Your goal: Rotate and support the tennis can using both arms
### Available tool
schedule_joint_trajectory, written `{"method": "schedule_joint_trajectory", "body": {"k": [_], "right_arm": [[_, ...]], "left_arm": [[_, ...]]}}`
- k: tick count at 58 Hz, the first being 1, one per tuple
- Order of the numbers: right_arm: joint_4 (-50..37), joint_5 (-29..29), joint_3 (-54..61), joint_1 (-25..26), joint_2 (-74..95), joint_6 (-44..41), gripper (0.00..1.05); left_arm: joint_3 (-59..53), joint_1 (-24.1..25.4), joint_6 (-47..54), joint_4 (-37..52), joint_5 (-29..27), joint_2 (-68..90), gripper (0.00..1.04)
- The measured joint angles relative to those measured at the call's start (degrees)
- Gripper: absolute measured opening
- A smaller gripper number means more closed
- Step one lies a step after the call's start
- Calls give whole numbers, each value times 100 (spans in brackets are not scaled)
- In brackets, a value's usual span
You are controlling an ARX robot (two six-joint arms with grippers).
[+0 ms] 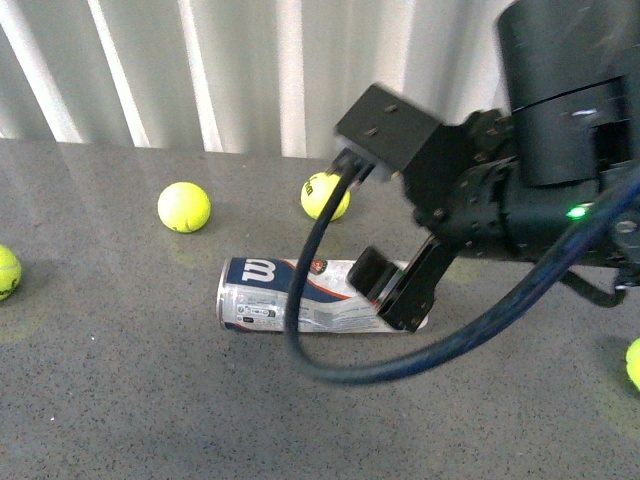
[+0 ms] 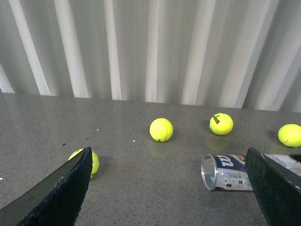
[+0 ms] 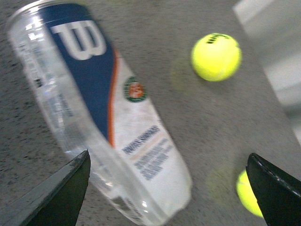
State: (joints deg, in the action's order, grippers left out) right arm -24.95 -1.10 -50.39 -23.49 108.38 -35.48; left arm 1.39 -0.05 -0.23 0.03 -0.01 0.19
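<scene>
The can (image 1: pixel 300 293) is lying on its side near the middle of the surface (image 1: pixel 120 400), with its long side running along the back edge and its silver rim facing the left edge. The right claw (image 1: pixel 392 292) is hanging over the end of the can that is away from the rim, with its fingers spread wide. In the right wrist view the can is sitting between the fingers with free space on both sides, so this claw is open and gripping nothing. I think it is standing astride this end in order to close on it and turn the can. The left claw (image 2: pixel 168 151) is open too and is facing the rim from well apart, probably so that it can come to support that end. Several balls (image 1: pixel 184 207) are lying around the can, none touching it.
</scene>
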Motion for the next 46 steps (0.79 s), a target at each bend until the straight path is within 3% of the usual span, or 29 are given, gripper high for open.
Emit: {"method": "schedule_joint_trajectory", "body": {"k": [9, 18, 24, 30, 32, 36, 39, 46], "right_arm": [[-931, 1261, 721, 800, -769, 979, 97], [-1252, 2275, 1591, 1797, -1917, 2055, 97], [-1276, 2610, 2179, 2260, -2879, 2498, 97], [-1051, 2734, 2691, 2358, -3934, 2774, 97], [-1093, 2474, 2857, 2356, -4258, 2881, 95], [-1141, 1106, 3263, 2367, -5066, 3202, 83], [-817, 391, 3491, 2350, -5683, 3292, 74], [-533, 116, 3906, 2334, -6634, 3414, 53]], "left_arm": [[0, 0, -2, 0, 0, 0, 98], [0, 0, -2, 0, 0, 0, 98], [0, 0, -2, 0, 0, 0, 98], [0, 0, -2, 0, 0, 0, 98], [0, 0, -2, 0, 0, 0, 98], [0, 0, -2, 0, -7, 0, 98], [0, 0, 0, 0, 0, 0, 98], [0, 0, -2, 0, -2, 0, 98]]}}
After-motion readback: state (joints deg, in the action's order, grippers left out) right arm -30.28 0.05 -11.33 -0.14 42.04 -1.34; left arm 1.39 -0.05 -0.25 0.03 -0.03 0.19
